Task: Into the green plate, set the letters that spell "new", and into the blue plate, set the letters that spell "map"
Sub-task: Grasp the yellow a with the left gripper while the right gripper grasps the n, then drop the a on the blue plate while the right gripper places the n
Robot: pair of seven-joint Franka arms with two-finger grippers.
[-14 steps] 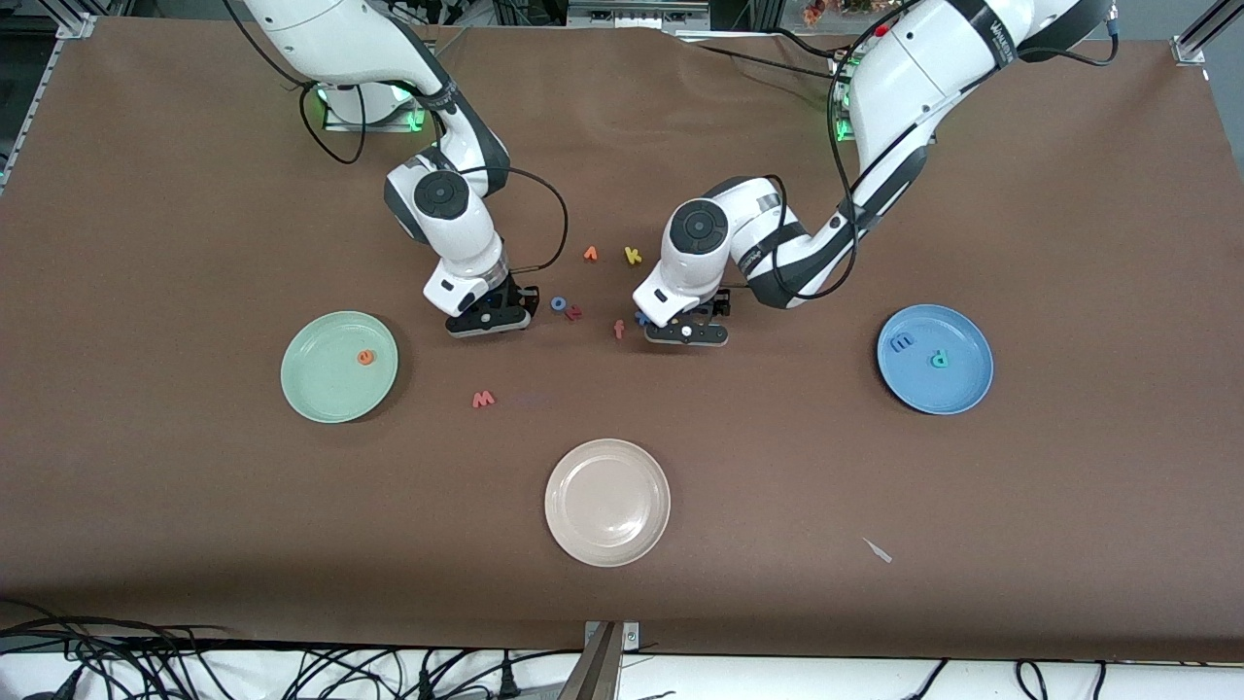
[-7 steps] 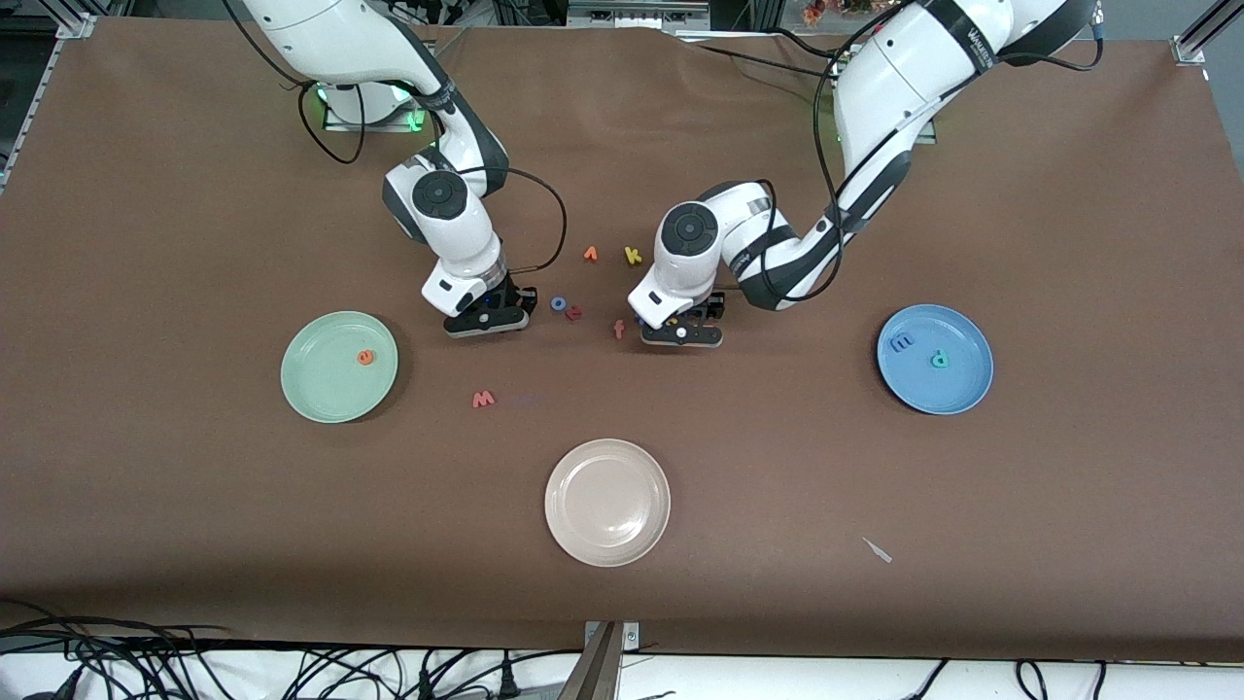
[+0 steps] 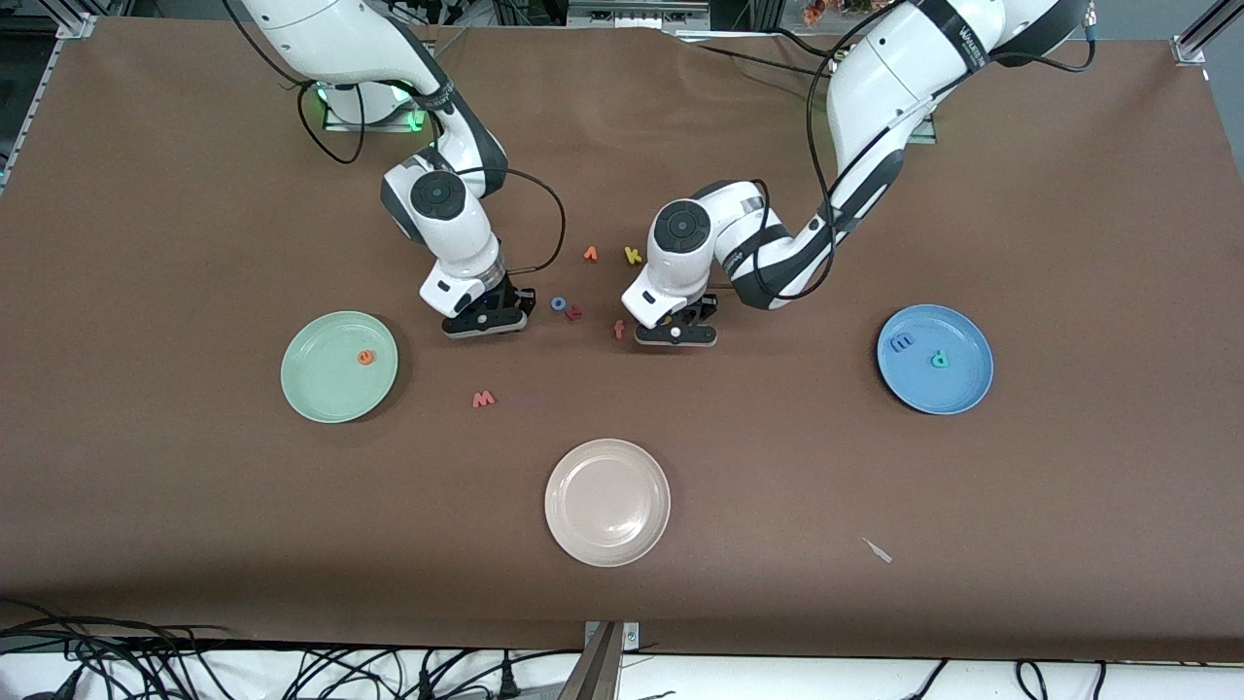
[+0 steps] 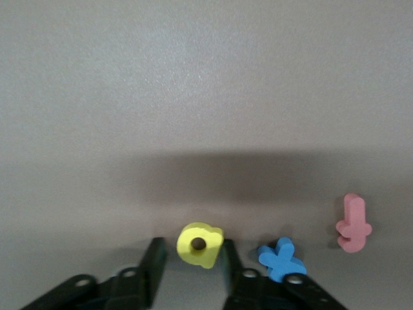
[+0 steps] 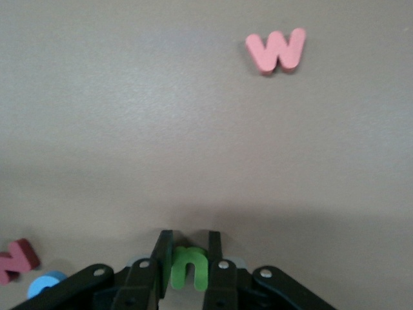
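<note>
Both grippers down on the desk mid-field, each with 1 foam letter between its fingers.

Green "n" is pinched tight in my right gripper, low on the desk between the green plate and the middle cluster. Yellow "a" sits between my left gripper's fingers; one finger touches it, a slim gap shows at the other. Orange "e" lies in the green plate; salmon "w" lies on the desk, nearer the front camera than my right gripper. Blue "m" and teal "p" lie in the blue plate, toward the left arm's end. Just beside my left gripper: blue "x", salmon "f". The beige plate lies toward the front edge.
</note>
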